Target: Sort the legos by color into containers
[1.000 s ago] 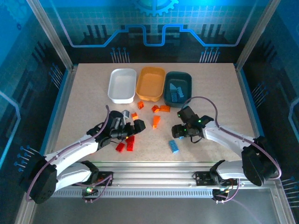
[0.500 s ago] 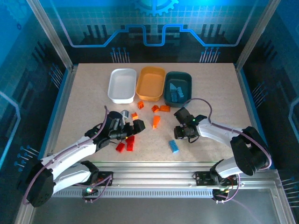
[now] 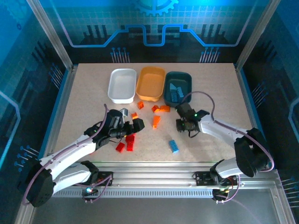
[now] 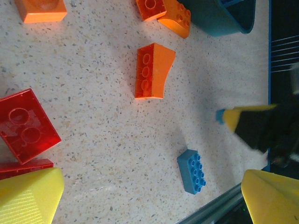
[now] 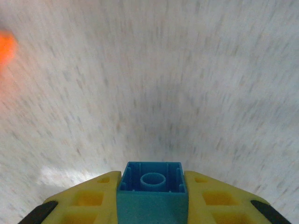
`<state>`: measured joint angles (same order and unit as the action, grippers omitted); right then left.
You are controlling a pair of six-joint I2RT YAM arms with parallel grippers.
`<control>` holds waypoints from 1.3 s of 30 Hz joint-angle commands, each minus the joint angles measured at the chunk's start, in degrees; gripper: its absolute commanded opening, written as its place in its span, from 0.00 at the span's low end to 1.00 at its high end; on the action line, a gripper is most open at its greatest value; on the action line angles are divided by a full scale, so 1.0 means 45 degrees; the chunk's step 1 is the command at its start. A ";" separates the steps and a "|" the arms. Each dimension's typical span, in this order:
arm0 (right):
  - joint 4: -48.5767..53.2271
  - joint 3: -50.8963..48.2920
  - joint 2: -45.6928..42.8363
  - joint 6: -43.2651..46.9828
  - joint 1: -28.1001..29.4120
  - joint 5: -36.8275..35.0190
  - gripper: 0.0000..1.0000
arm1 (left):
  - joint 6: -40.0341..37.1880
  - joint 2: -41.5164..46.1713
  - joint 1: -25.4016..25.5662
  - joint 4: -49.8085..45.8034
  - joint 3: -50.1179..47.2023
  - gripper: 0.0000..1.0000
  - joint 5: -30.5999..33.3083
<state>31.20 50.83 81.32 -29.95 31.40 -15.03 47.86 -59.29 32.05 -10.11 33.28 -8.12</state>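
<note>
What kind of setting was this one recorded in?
Most likely a lab or demo robot cell rather than a home or factory floor: a speckled tabletop is boxed in by aluminium posts and blue circuit-pattern panels, with a metal mounting rail along its near edge.

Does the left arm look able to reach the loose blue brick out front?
Probably yes: the left gripper is open and empty, the blue brick lies alone on bare table, and the right gripper, shut on another brick, is clear of it.

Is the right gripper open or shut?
Shut: the right gripper clamps a small light blue plastic brick between its yellow fingers.
</note>
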 commanded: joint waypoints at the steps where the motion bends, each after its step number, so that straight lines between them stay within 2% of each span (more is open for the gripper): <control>1: -0.0523 0.1897 0.0542 0.0920 -0.1046 -0.0467 0.28 | -0.0586 0.0234 -0.0590 -0.0781 0.0722 0.99 0.0379; 4: -0.0929 0.3595 0.2061 0.1494 -0.1963 -0.0133 0.28 | -0.0588 0.0213 -0.1542 -0.0964 0.0827 0.99 0.0081; 9: -0.0516 0.7037 0.5343 0.2279 -0.2755 0.0280 0.29 | -0.0578 0.0034 -0.2822 -0.1090 0.1024 0.99 -0.0601; 15: 0.0620 1.1070 0.8749 0.2777 -0.3123 0.0385 0.30 | -0.0972 -0.0886 -0.3196 -0.1332 0.1751 0.99 -0.1160; 23: 0.1747 1.3776 1.0840 0.3329 -0.3406 0.0693 0.36 | -0.1152 -0.1195 -0.3277 -0.1176 0.2035 0.99 -0.1340; 26: 0.1783 1.3866 1.0825 0.3415 -0.3388 0.0902 0.50 | -0.1089 -0.1360 -0.3268 -0.1000 0.2046 0.99 -0.1471; 30: 0.1574 1.3359 0.9872 0.3463 -0.3266 0.0821 0.61 | -0.1005 -0.1615 -0.3264 -0.0840 0.2195 0.99 -0.1937; 35: 0.1123 1.1733 0.7592 0.3377 -0.2876 0.0356 0.62 | -0.0914 -0.1371 -0.3256 -0.0976 0.2269 0.99 -0.2102; 39: 0.0260 0.8637 0.4679 0.3058 -0.2004 -0.0481 0.62 | -0.0592 -0.0808 -0.3102 -0.0673 0.1802 0.99 -0.2180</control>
<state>34.61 96.79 113.27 -15.07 18.81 -14.04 44.69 -65.54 17.78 -14.33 41.80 -15.94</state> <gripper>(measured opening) 0.614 0.990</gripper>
